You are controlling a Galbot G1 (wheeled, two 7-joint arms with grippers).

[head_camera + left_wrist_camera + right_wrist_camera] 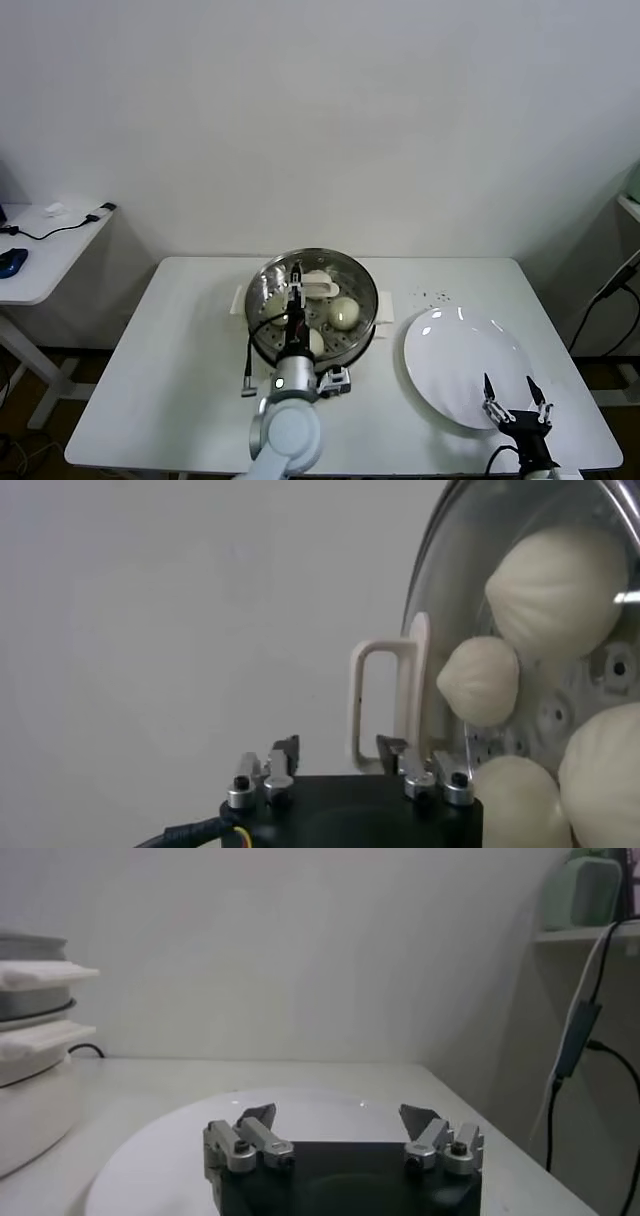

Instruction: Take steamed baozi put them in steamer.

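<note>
Here, a white table point(180, 380) stands against a plain wall point(320, 120).

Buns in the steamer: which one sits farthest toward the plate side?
The bun by the steamer wall nearest the white plate; the others lie nearer the middle or left, partly hidden by the left tool.

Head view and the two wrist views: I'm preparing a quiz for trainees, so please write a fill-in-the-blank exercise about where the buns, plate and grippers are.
1. The cream-white round steamed baozi lie inside the shiny round steel ____.
2. The flat round white plate holds ____ buns.
3. The left gripper hangs over the steamer with its jaws ____, holding nothing.
4. The open right gripper hovers over the edge of the ____.

Missing words: steamer; no; open; plate
</note>
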